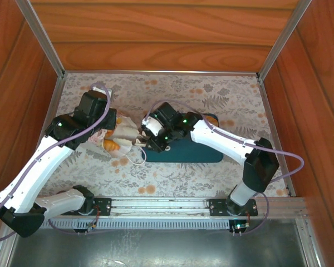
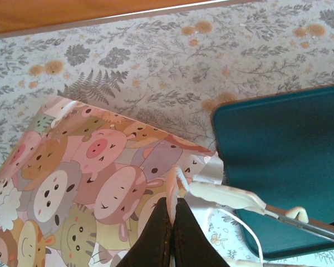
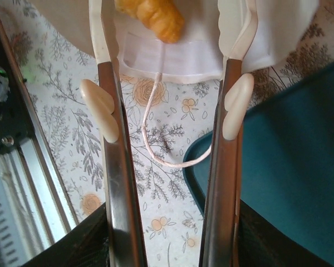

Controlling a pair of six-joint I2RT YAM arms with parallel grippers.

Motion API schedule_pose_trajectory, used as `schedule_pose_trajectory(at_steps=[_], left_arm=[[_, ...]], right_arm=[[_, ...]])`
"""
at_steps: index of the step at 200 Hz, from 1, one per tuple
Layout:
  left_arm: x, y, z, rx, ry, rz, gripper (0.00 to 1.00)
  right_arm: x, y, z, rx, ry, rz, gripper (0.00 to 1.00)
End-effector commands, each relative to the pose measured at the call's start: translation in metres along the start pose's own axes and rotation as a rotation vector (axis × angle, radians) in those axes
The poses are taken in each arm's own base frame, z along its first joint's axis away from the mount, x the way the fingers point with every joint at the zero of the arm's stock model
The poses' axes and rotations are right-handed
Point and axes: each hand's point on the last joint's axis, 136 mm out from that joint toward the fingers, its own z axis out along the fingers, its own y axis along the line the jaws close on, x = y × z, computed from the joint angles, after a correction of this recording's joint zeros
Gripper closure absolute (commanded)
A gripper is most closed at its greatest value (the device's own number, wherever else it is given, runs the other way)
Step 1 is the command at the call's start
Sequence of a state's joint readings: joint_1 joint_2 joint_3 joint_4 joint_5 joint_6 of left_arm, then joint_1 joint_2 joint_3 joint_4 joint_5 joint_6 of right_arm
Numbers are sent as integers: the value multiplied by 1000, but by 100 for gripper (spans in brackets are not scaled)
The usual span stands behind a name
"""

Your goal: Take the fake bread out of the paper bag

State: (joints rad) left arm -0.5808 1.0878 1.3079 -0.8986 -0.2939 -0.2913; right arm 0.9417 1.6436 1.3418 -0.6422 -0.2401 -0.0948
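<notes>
The right gripper (image 3: 166,50), jaws half apart and gripping nothing, reaches into the mouth of the paper bag (image 2: 100,183) around a golden bread roll (image 3: 153,16), while the left gripper (image 2: 171,225) pinches the bag's rim, left of the teal tray (image 2: 289,161).

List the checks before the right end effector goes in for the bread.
1. Left end effector shut on paper bag edge: ok.
2. Right end effector open: ok.
3. Bread in bag mouth, between its jaws: ok.
4. Cord handle out of the jaws' path: not ok, loops between them.
5. More bread deeper inside: yes.
6. Teal tray has bare room: ok.
</notes>
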Motion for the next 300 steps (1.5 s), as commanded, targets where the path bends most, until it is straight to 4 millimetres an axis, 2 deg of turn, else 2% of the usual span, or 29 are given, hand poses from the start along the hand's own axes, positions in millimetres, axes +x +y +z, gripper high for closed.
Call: schedule_pose_trajectory(at_steps=[1,35,69,99,130,157,175,193,206,219,248,300], left_arm=[[-3,4,-2,-17,-7,-22,100],[-4,1,2,-9,7,-14,100],[-4,-2,3,5,10,-18,100],[-3,-4,3,15,15,-22,100],[-4,-4,1,21,10,-25,100],[-4,-3,-1,17,4,-23,100],[-4,-4,-1,23,2,-27,100],[-4,-4,-2,27,2,-34,100],[-4,-5,-2,31,5,-36,100],[-4,-6,-1,35,7,-40,100],[-2,-3,-1,24,5,-38,100],[-2,-2,0,17,2,-27,100]], right_arm=[[-13,3,14,18,-7,-172,49],[-10,-2,38,85,59,-233,50],[-21,-9,52,153,51,-257,49],[-19,-3,65,128,83,-304,50],[-10,11,59,82,120,-358,52],[-4,3,58,130,118,-402,51],[-8,-3,60,162,135,-409,48],[-21,-12,64,216,123,-397,50],[-25,-8,69,198,110,-406,50],[-28,-6,70,189,106,-410,54],[-24,6,57,150,112,-409,67],[-5,29,12,82,93,-274,72]])
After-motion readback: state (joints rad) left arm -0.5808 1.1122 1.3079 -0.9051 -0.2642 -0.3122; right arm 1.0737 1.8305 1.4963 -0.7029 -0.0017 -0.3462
